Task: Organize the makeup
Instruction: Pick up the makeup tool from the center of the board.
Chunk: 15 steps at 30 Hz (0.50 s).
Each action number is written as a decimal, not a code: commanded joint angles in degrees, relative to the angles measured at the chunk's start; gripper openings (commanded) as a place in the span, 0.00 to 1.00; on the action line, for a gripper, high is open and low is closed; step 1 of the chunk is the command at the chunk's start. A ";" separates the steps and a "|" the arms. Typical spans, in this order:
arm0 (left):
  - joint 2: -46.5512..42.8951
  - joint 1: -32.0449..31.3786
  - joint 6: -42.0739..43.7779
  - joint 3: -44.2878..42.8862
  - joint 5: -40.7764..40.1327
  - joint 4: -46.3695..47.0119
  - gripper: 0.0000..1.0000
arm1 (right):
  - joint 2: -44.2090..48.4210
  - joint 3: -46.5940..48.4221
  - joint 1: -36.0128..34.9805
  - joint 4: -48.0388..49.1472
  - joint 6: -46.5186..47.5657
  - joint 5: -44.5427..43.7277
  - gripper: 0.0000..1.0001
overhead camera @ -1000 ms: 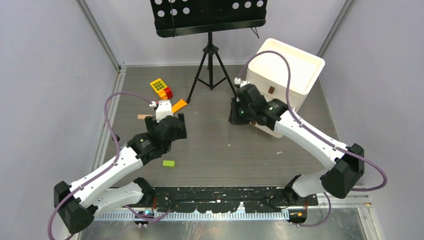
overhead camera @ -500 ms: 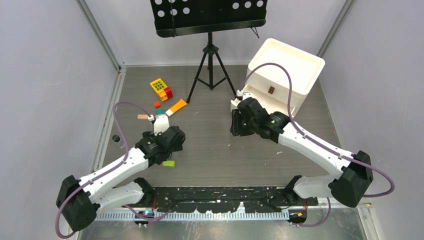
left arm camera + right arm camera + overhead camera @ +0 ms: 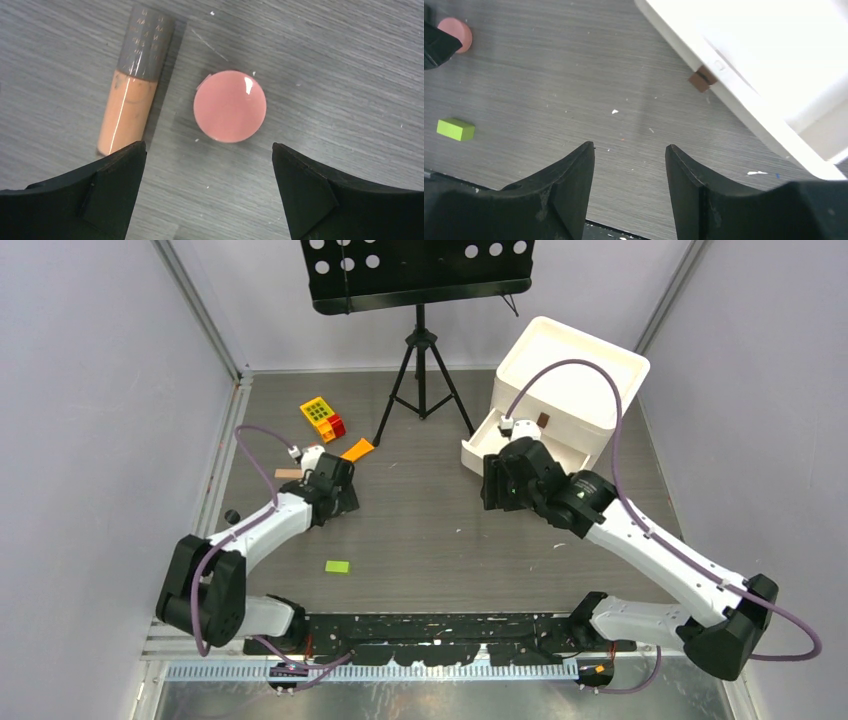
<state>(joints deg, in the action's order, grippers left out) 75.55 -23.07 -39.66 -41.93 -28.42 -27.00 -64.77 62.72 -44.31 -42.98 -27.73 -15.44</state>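
Note:
In the left wrist view a pink round compact (image 3: 230,106) lies flat on the grey table, with a tan tube (image 3: 132,100) with a grey cap just left of it. My left gripper (image 3: 206,150) hangs wide open right above them, and the compact sits just ahead of the gap. From above, the left gripper (image 3: 325,485) hides the compact and the tan tube (image 3: 288,474). My right gripper (image 3: 629,149) is open and holds nothing. It hovers over bare table in front of the white box. The compact (image 3: 456,30) also shows far left there.
The white drawer box (image 3: 570,380) stands at the back right with its low drawer (image 3: 488,443) pulled out, and its brown handle (image 3: 701,80) is in view. An orange tube (image 3: 357,450), yellow and red toy blocks (image 3: 320,415), a green block (image 3: 338,566) and a tripod (image 3: 421,380) stand around.
The drawer was already out of the white box. The right gripper has widened and drawn back from the box. The left gripper has swung back and left to above the compact.

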 commanded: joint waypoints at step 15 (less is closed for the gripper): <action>10.91 4.26 4.13 -5.88 3.08 9.44 1.00 | 4.50 2.19 -0.33 -4.43 0.40 -7.85 0.59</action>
<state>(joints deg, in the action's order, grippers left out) 85.93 -19.33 -35.35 -46.61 -23.99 -19.27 -61.73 64.71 -44.31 -47.68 -27.09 -21.43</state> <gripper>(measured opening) 0.996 0.593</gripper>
